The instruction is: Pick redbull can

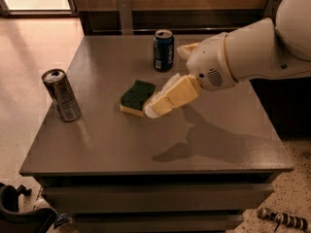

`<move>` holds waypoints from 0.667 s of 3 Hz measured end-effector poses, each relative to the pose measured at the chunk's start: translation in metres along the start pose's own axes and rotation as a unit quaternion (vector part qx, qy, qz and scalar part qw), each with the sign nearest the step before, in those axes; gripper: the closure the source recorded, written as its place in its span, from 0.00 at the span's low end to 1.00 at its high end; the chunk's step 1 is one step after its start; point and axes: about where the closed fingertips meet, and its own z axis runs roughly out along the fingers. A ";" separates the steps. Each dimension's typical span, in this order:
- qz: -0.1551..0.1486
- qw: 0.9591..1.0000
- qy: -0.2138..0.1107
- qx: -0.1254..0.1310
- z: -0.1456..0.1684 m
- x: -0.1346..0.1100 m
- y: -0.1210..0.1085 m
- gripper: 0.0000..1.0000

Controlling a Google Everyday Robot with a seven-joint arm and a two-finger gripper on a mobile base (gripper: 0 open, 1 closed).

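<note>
The redbull can [60,95], slim and silver-grey with dark markings and a shiny top, stands upright near the left edge of the grey table [146,149]. My gripper [164,80] hangs above the table's middle, far to the right of the can and apart from it. Its cream fingers [170,97] stand apart and hold nothing. The lower finger points down-left, its tip just over the right edge of a sponge. The white arm [252,52] comes in from the upper right.
A green and yellow sponge [136,96] lies at the table's middle. A wider dark blue can [163,50] stands at the back centre. A wooden wall runs behind the table. A black object [19,215] sits on the floor at bottom left, a striped one [284,218] at bottom right.
</note>
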 end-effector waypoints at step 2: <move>-0.032 0.995 -0.089 -0.031 0.044 -0.022 0.023 0.00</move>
